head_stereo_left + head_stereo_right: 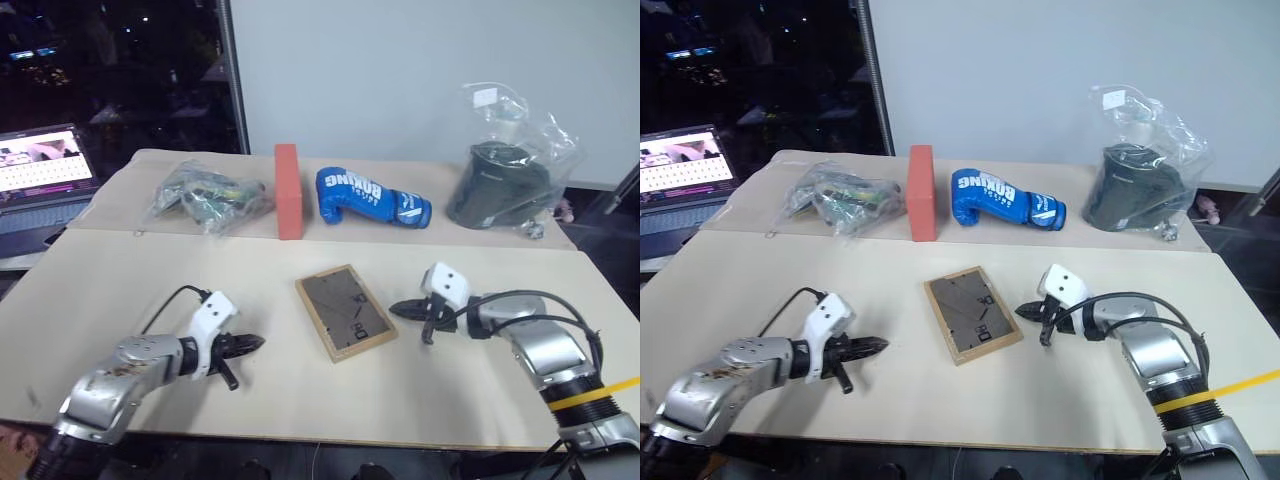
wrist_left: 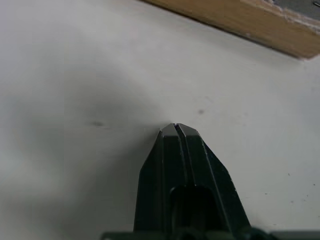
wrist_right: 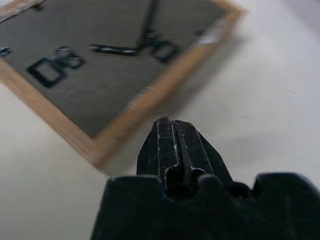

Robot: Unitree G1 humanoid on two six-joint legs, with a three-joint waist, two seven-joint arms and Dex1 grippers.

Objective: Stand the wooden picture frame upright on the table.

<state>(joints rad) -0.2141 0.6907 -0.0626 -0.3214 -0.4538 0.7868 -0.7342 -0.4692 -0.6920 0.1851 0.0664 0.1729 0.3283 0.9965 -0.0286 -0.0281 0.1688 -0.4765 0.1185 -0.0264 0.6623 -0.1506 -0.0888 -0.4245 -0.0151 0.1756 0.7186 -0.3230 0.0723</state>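
Observation:
The wooden picture frame point(image 1: 345, 312) lies flat on the table point(image 1: 300, 400), dark back facing up, light wood border around it. Black clips and a folded stand show on its back point(image 3: 100, 65). My right gripper point(image 1: 396, 308) is shut and empty, its tip just right of the frame's right edge, a small gap apart. My left gripper point(image 1: 258, 342) is shut and empty too, low over the table to the left of the frame, pointing toward it. A strip of the frame's wood border point(image 2: 240, 20) lies ahead of the left fingers point(image 2: 175, 131).
Along the table's back stand a crumpled plastic bag point(image 1: 205, 197), a red-orange block point(image 1: 288, 190), a blue boxing glove point(image 1: 368, 197) and a dark object in clear plastic point(image 1: 505, 180). A laptop point(image 1: 40, 175) sits off the table's left. A seam point(image 1: 150, 233) crosses the tabletop.

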